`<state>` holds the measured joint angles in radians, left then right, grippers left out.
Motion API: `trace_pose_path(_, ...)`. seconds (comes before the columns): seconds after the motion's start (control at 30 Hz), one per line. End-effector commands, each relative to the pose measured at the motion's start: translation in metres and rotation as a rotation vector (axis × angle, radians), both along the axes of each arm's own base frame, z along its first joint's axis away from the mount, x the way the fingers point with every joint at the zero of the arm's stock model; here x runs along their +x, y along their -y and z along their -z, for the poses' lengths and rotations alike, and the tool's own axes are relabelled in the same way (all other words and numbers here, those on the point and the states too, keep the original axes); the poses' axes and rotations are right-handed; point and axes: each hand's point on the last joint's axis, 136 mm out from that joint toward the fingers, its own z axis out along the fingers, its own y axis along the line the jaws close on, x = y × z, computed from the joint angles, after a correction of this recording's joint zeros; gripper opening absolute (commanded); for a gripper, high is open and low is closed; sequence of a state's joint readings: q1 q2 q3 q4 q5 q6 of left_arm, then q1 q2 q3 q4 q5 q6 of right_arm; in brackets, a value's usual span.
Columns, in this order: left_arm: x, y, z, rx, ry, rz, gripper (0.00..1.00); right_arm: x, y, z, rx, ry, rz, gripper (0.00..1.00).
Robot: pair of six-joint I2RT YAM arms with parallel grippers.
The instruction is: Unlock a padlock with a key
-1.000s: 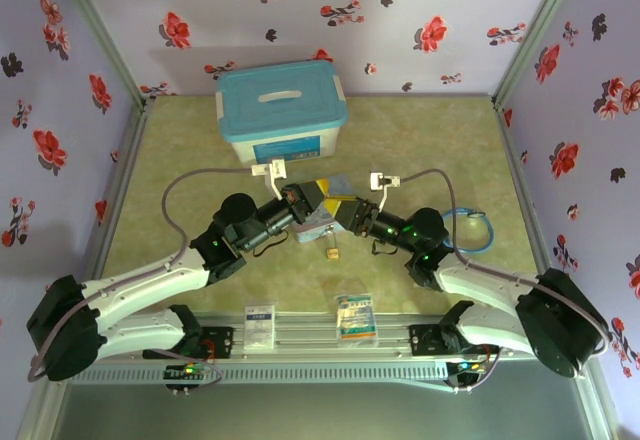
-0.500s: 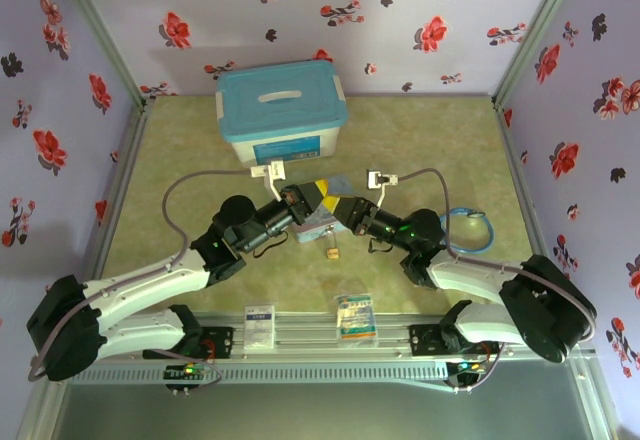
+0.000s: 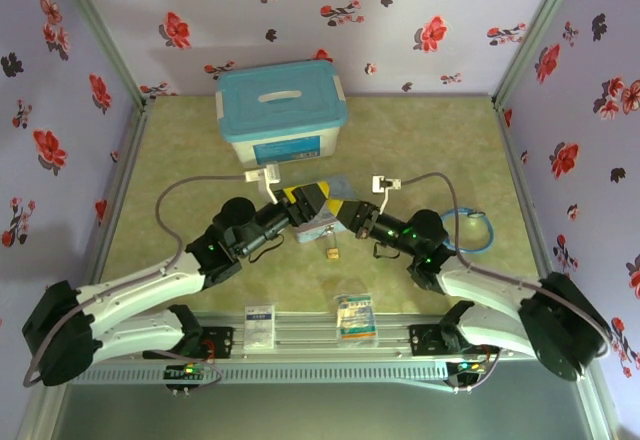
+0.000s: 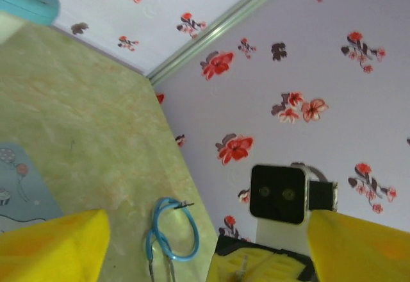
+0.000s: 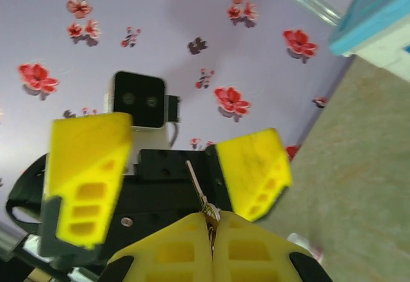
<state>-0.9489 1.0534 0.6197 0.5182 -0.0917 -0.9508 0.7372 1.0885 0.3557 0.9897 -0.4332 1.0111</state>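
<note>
The right gripper (image 5: 210, 224) pinches the thin dark-grey metal key (image 5: 195, 182); the left gripper (image 5: 170, 160) gapes empty. The tiny brass-yellow padlock (image 3: 330, 253) lies unheld nearby, so inserting and turning remain.

I'm in a lab test booth here, folks, no home or kitchen. Flowered wallpaper walls (image 3: 400, 20) hang on bare aluminium posts (image 3: 100, 35). A green marbled tabletop (image 3: 180, 150) is boxed in on three sides. My arms are bolted to a slotted metal rail (image 3: 310, 338) at the near edge, and a wrist camera (image 5: 138, 99) stares right back at me.
</note>
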Motion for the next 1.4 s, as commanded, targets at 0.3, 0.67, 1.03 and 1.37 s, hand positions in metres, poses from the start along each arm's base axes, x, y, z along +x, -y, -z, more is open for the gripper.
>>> trace_pose_path(0.3, -0.01, -0.009, 0.12, 0.196, -0.404, -0.159, 0.71, 0.013, 0.064, 0.119, -0.587, -0.237, 0.28, 0.0)
trace_pose_path(0.67, -0.024, 0.031, 0.191, 0.158, -0.547, -0.099, 0.77, 0.022, 0.076, 0.159, -0.686, -0.274, 0.335, 0.0)
trace_pose_path(1.03, 0.012, 0.035, 0.215, 0.191, -0.539, -0.121, 0.78, 0.041, 0.056, 0.118, -0.529, -0.075, 0.28, 0.0)
trace_pose_path(1.37, 0.027, 0.021, 0.226, 0.176, -0.557, -0.147, 0.76, 0.073, 0.05, 0.139, -0.479, -0.183, 0.33, 0.0)
